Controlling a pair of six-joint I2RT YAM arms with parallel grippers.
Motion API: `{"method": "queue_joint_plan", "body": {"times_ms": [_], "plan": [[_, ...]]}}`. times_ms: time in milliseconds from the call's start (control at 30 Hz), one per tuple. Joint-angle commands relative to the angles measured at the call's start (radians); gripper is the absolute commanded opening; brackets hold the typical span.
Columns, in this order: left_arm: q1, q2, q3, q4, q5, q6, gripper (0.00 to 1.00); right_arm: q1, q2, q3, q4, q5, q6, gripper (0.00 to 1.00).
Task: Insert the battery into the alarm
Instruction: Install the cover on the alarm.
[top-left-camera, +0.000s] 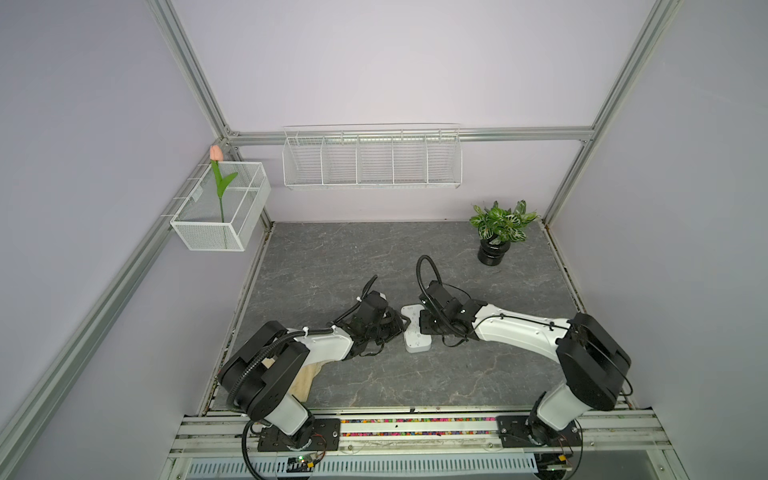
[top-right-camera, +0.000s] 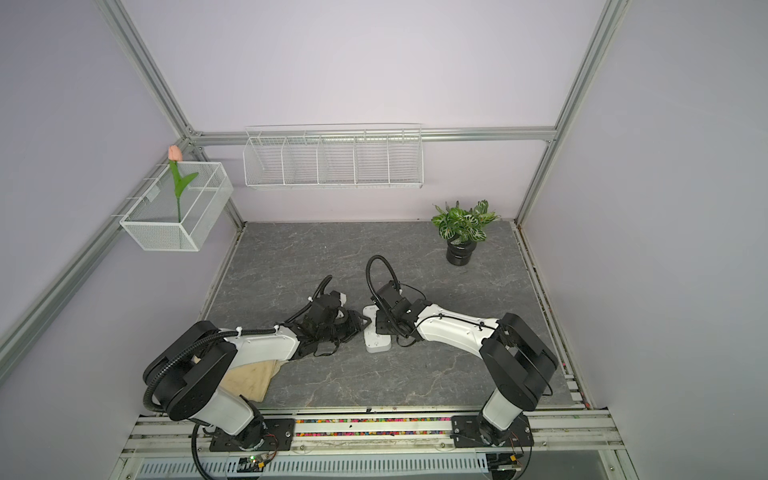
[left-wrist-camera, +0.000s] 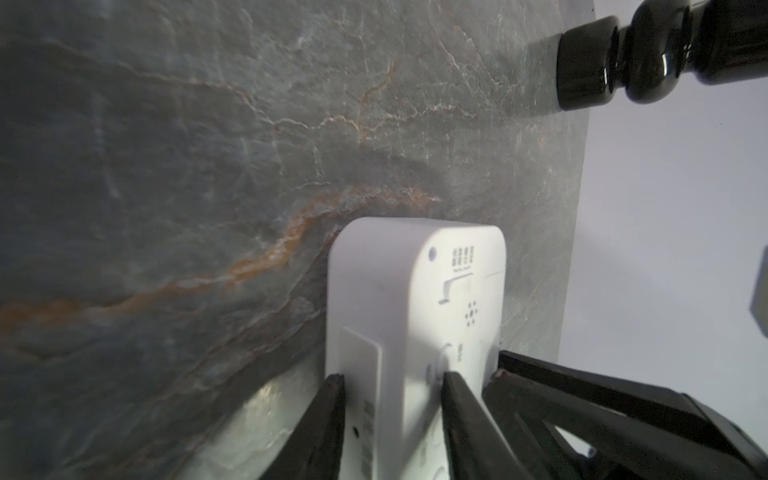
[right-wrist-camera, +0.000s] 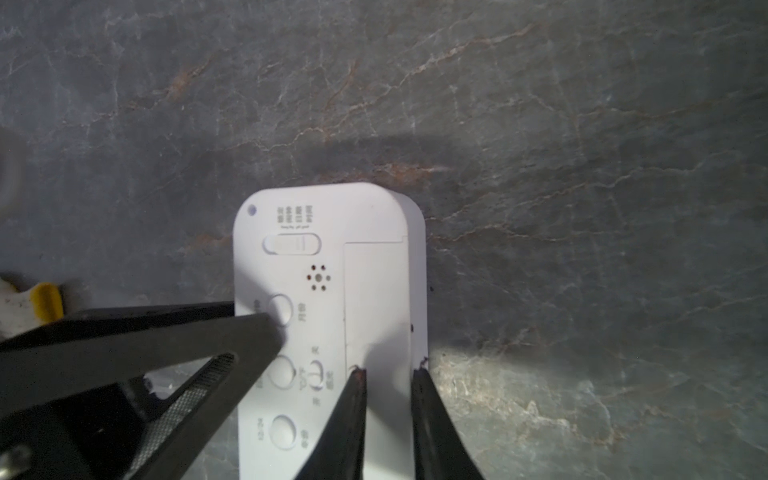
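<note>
Alarm (top-left-camera: 415, 330) back up, cover panel (right-wrist-camera: 376, 291) flush, no battery in sight

Left gripper (left-wrist-camera: 392, 376) clamps the alarm's edge on the table (top-left-camera: 374, 257), jaws half open. Print above the slide switch (right-wrist-camera: 292, 244) and by the buttons (right-wrist-camera: 281, 309) is too blurred to read. Right gripper (right-wrist-camera: 388, 372), narrowly parted and empty, rests on the cover panel. Whether a battery sits inside cannot be told.

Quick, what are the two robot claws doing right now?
Left gripper: closed on the alarm.
Right gripper: jaws slightly apart; holding anything cannot be told.

alarm (top-left-camera: 417, 338) on table (top-left-camera: 332, 266) centre, plant (top-left-camera: 500, 220) back right, cloth (top-right-camera: 253, 380) front left
</note>
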Motion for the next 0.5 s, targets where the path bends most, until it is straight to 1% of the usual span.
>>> {"method": "queue_joint_plan", "body": {"times_ms": [0, 67, 133, 233, 367, 400, 467], "plan": [[-0.005, -0.034, 0.069, -0.181, -0.024, 0.059, 0.41, 0.003, -0.054, -0.015, -0.056, -0.023, -0.018, 0.28], [0.022, -0.052, 0.089, -0.216, -0.032, 0.072, 0.41, -0.006, -0.092, -0.019, -0.075, -0.008, -0.027, 0.30], [0.054, -0.068, 0.104, -0.229, -0.022, 0.074, 0.41, -0.012, -0.136, -0.023, -0.100, 0.008, -0.033, 0.35], [0.088, -0.099, 0.143, -0.283, -0.018, 0.100, 0.43, -0.013, -0.214, -0.034, -0.131, 0.034, -0.034, 0.48], [0.101, -0.181, 0.176, -0.387, -0.072, 0.147, 0.47, 0.004, -0.301, -0.056, -0.180, 0.066, -0.006, 0.77], [0.107, -0.215, 0.173, -0.417, -0.098, 0.158, 0.49, 0.016, -0.307, -0.050, -0.208, 0.079, 0.007, 0.86], [0.113, -0.290, 0.161, -0.480, -0.170, 0.165, 0.52, 0.054, -0.304, -0.026, -0.268, 0.111, 0.028, 0.99]]}}
